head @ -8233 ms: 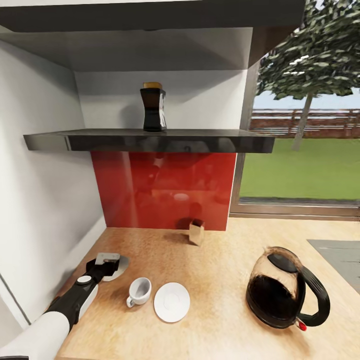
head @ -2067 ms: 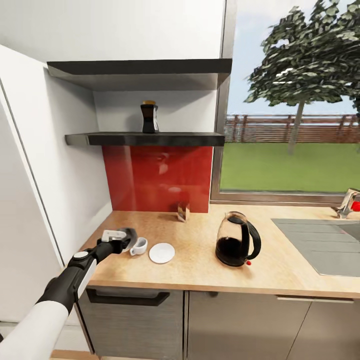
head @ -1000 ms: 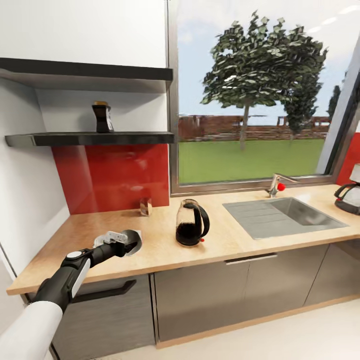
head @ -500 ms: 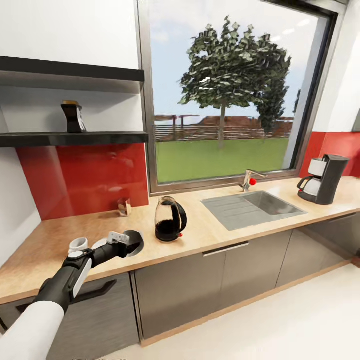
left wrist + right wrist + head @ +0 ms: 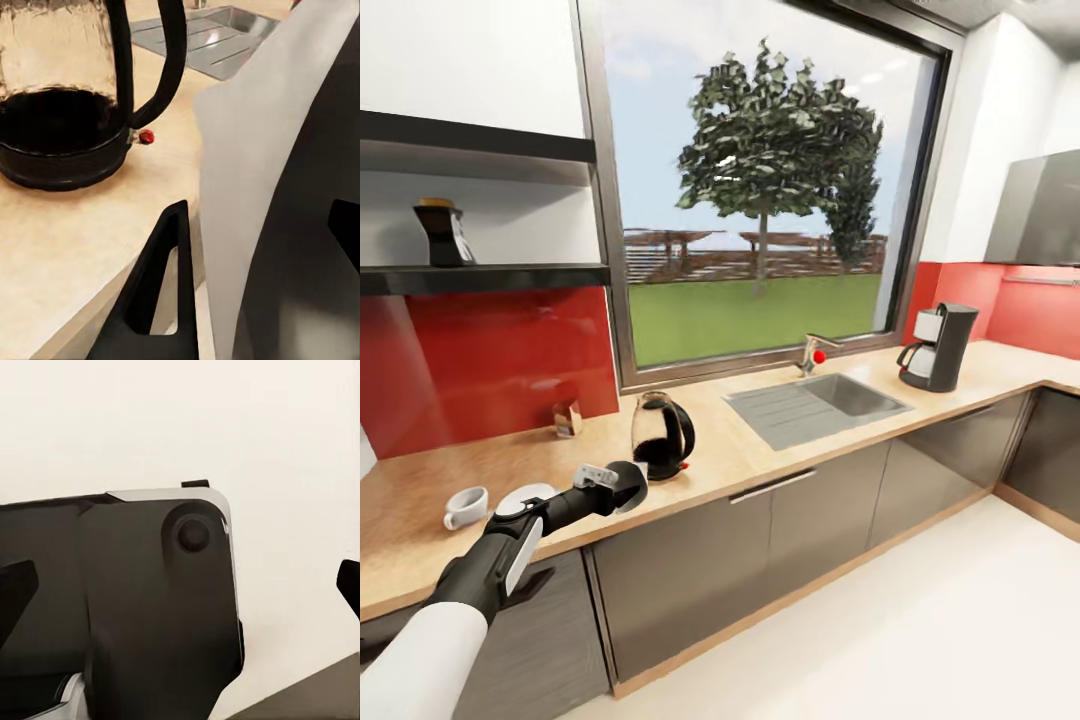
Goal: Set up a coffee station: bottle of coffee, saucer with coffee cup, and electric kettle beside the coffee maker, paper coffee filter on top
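While gripped by left gripper (image 5: pixel 622 484): paper filter (image 5: pixel 255 195)

The countertop (image 5: pixel 780 455) looks like light wood with a fine speckled grain and a matt finish. The wall panel (image 5: pixel 490 360) behind it is red and very glossy, with soft reflections. The kettle (image 5: pixel 660 437) has a clear glass body with a rippled surface, and a base and handle of smooth black plastic. The sink (image 5: pixel 815 405) is grey brushed metal, dull in shine. The cup (image 5: pixel 465 506) and saucer (image 5: pixel 530 493) look like white glazed ceramic. The coffee filter (image 5: pixel 262 217) is thin, pale, matt paper. The shelf (image 5: pixel 480 278) is dark and polished. The cabinet fronts (image 5: pixel 800 540) are dark grey, glossy, with faint streaks.
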Robot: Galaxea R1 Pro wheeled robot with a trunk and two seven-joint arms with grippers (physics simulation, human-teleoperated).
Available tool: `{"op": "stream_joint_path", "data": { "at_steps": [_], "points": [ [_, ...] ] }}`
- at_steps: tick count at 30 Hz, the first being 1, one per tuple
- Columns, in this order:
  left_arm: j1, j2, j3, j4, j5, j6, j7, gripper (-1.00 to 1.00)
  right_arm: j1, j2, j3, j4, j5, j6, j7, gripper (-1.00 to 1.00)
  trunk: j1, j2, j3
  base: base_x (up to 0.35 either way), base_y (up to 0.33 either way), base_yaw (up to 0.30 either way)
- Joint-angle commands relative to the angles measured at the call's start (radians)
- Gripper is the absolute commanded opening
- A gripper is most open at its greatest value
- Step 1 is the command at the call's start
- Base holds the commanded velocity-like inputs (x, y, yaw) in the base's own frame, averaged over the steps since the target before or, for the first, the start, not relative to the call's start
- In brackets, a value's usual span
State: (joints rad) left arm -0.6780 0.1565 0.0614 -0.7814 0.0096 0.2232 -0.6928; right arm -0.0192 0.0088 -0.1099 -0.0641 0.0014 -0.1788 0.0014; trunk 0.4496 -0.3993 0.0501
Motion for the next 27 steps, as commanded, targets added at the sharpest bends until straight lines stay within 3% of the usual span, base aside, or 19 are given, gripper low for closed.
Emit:
{"op": "stream_joint_path", "data": {
  "at_steps": [1, 8, 27],
  "points": [
    [0.0, 0.0, 0.003, -0.001, 0.001, 0.008, -0.005, -1.0, 0.0, 0.0, -0.007, 0.001, 0.0, -0.004, 0.0, 1.0, 0.0, -0.001, 0.0, -0.01, -0.005, -0.264],
    [0.0, 0.001, 0.003, -0.001, 0.001, 0.006, -0.005, -1.0, -0.001, 0.0, -0.007, 0.001, 0.0, -0.004, 0.0, 1.0, 0.0, -0.001, 0.0, -0.113, -0.07, -0.264],
    [0.0, -0.001, 0.003, -0.001, 0.001, 0.007, -0.004, -1.0, 0.0, 0.0, -0.007, 0.001, 0.0, -0.004, 0.0, 1.0, 0.0, -0.001, 0.0, -0.002, -0.001, -0.264]
  ]
}}
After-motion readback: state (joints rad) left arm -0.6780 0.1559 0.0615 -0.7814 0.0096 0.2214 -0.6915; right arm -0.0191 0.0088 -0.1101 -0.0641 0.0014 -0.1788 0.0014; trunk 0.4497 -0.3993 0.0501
